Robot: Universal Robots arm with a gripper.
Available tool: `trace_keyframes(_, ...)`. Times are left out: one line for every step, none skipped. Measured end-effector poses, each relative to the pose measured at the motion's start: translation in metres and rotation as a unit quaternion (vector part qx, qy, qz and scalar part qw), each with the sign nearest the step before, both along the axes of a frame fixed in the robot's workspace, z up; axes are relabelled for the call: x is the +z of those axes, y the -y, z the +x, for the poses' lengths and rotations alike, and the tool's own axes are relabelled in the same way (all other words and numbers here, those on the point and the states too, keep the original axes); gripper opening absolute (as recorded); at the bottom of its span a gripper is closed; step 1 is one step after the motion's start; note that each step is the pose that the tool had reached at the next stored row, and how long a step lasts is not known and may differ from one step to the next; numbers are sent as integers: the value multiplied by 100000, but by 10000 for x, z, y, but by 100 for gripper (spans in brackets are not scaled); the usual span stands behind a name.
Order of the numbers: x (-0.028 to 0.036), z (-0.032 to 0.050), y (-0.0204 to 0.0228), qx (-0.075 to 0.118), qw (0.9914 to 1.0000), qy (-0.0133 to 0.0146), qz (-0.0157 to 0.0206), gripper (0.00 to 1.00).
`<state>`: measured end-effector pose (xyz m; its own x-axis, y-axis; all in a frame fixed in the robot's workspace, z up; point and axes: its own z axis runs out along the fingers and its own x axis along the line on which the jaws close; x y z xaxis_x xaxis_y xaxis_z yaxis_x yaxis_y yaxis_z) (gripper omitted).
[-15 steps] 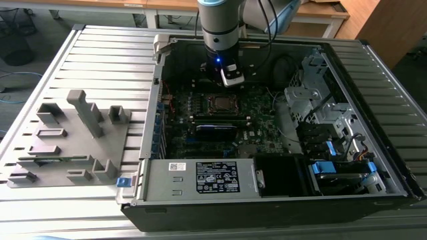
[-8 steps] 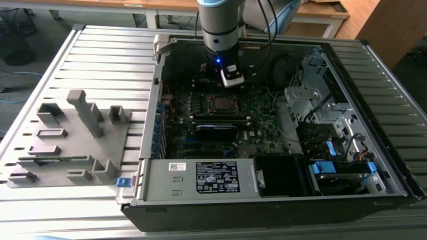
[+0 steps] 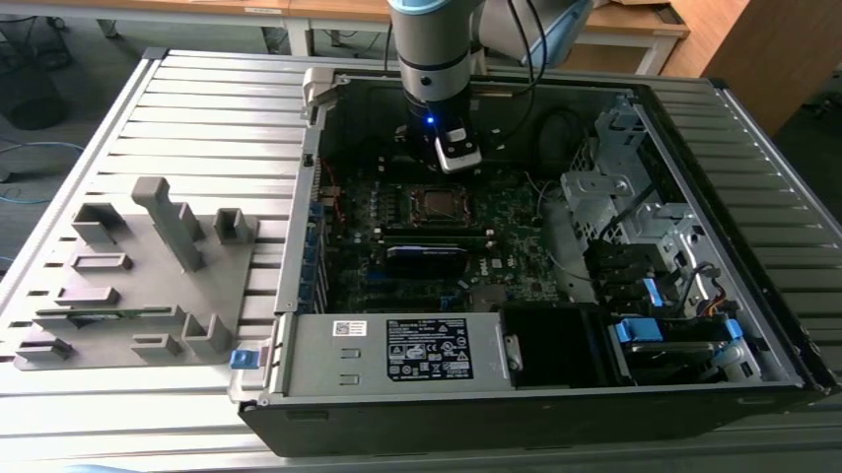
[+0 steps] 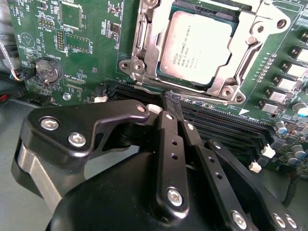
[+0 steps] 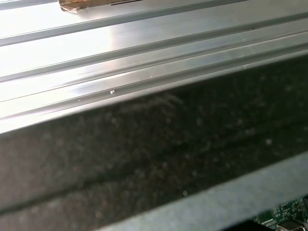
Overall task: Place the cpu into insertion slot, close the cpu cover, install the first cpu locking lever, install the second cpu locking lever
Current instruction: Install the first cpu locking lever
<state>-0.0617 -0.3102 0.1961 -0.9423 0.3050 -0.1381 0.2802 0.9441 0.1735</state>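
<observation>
Tool (image 4: 172, 103) fingers look pressed together at the tips, nothing between them, hanging just off the socket edge above the memory slots (image 4: 226, 127) in the second wrist view. Exterior view has it inside the open PC case (image 3: 736, 138), just beyond the socket.

cpu (image 4: 199, 47) is already seated in the insertion slot (image 4: 166, 72): flat square chip, dull silver-grey lid with fine print, thin dark border around it. cpu cover (image 4: 243, 45) looks down over it, a bright metal frame whose window leaves the lid exposed. Can't tell if either locking lever is latched; a thin wire lever (image 4: 151, 89) runs along the near socket edge.

Handling, my read:
- cpu is light, rigid, slick on top, fragile on the contact side. Hold by edges only, no sliding in the socket.
- cover is thin stiff sheet metal, hinged. Push on the frame, not the chip.
- levers are springy wire and likely to slip off narrow fingertips, so catch them at the bent end.

Motherboard (image 4: 91, 57) is green, coin cell (image 4: 47, 70) off to the side. Case sits on a slatted aluminium bench (image 3: 197, 108).
</observation>
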Motion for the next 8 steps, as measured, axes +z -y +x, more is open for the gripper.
trace_keyframes(0,0,0,-3,100000,1,-20,11)
trace_keyframes(0,0,0,-5,100000,3,-38,11)
trace_keyframes(-1,0,2,-5,100000,8,-54,11)
trace_keyframes(-2,0,4,-3,100000,12,-73,11)
trace_keyframes(-1,0,6,6,100000,7,-100,11)
trace_keyframes(-1,0,8,14,100000,3,-127,11)
trace_keyframes(-2,0,10,17,100000,2,-150,11)
trace_keyframes(-2,0,12,22,100000,1,-179,11)
